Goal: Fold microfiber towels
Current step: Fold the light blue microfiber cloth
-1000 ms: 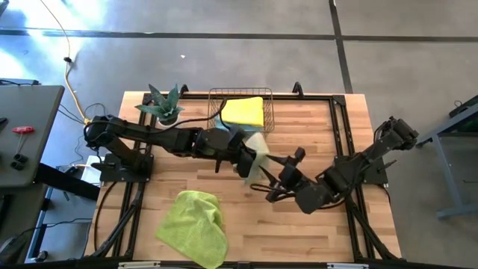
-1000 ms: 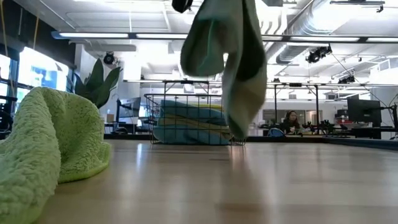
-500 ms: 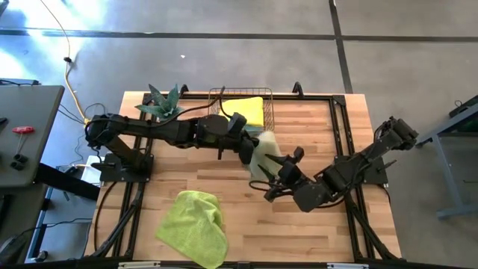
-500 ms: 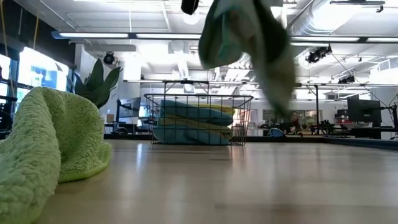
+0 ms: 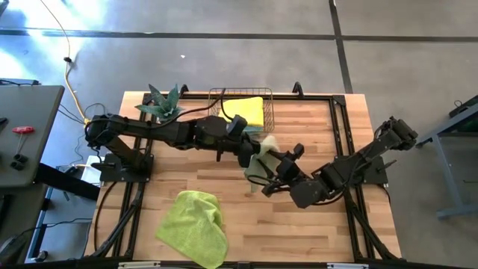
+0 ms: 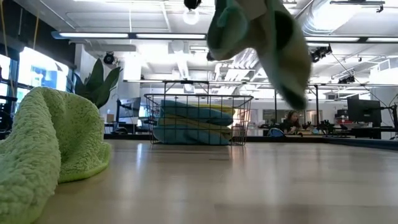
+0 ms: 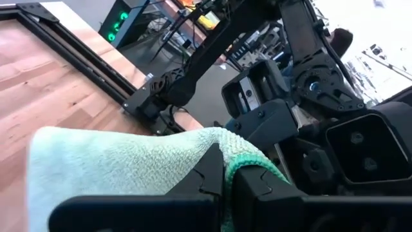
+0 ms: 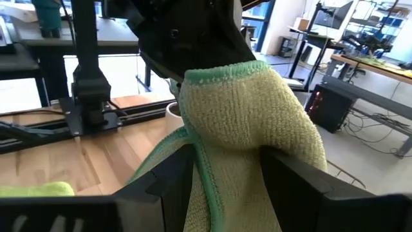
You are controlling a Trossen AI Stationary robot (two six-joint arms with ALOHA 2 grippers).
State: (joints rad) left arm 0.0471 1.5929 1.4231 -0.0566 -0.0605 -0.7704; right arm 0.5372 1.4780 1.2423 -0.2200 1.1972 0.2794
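Pale sage towel held aloft for folding

The left claw [image 5: 249, 152] pinches the pale sage-green microfiber towel [image 5: 259, 155] above the tabletop [image 5: 314, 232]; the right claw [image 8: 222, 183] straddles its hanging edge, fingers wide, seemingly ungripped. Next: close there.

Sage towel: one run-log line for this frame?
sage towel: hanging off table | left end effector: shut on it | right end effector: open around it | lime towel: heaped

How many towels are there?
At least 4: a lime green towel crumpled on the table's front left, a pale green towel hanging mid-air from the left pincer, and a yellow towel over a blue towel in the basket. More may hide there.
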